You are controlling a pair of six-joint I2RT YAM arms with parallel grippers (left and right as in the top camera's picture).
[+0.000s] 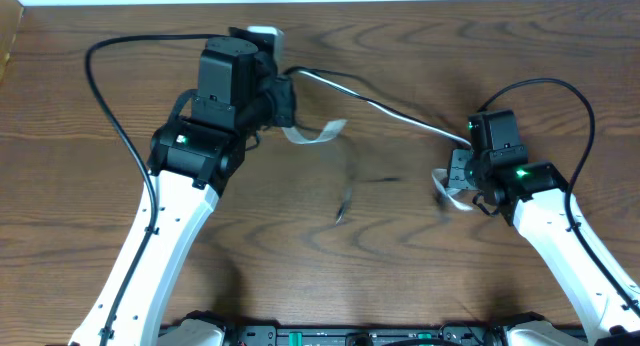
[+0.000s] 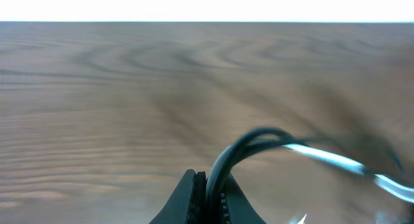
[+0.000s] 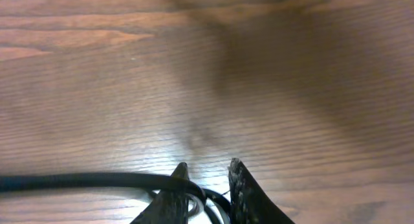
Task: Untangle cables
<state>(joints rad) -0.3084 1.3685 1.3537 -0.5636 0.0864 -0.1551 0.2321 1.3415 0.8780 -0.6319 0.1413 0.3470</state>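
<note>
Left gripper point(image 2: 206, 180) is seen pressed together on the black cord point(image 2: 249, 141), which arcs out of it beside the white cord point(image 2: 336, 162). Right gripper point(image 3: 206, 167) is found with jaws slightly apart around the black cord; whether it is squeezed cannot be told. Farther off, both cords are strung across the table point(image 1: 380, 276) between the arms. Light, limp, slippery handling is expected, so a hold close beside a crossing is judged best.

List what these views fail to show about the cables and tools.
Left wrist: the white cable is motion-blurred and leaves at the right edge.
Right wrist: whether the right tool clamps the black cable; the bottom edge cuts the fingers off.
Overhead: a grey smear mid-frame, too blurred to identify.
</note>
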